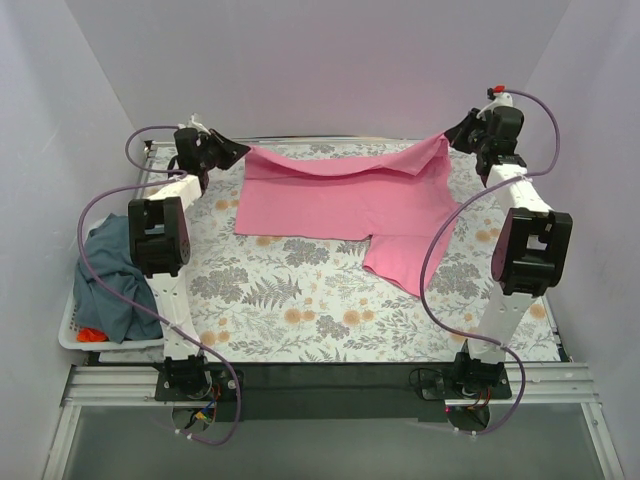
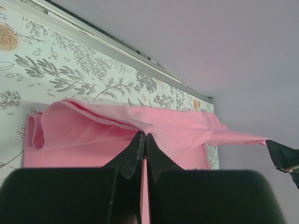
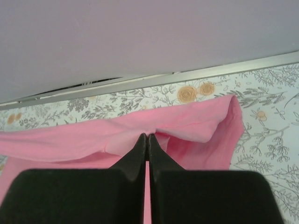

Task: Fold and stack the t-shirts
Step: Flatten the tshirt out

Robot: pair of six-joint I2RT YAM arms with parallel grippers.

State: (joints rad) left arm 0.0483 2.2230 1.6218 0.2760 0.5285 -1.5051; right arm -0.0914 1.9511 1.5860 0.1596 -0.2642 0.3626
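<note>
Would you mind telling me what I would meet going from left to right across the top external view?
white laundry basket holding a blue-grey t-shirt → left gripper → pink t-shirt → right gripper

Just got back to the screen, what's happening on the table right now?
Both arms are working the pink t-shirt. The left gripper and right gripper are each shut on its far edge, one at either end. They hold that edge stretched between them near the back, and the rest lies spread on the floral cloth. A blue-grey shirt and a bit of red cloth sit in the white basket at the left.
</note>
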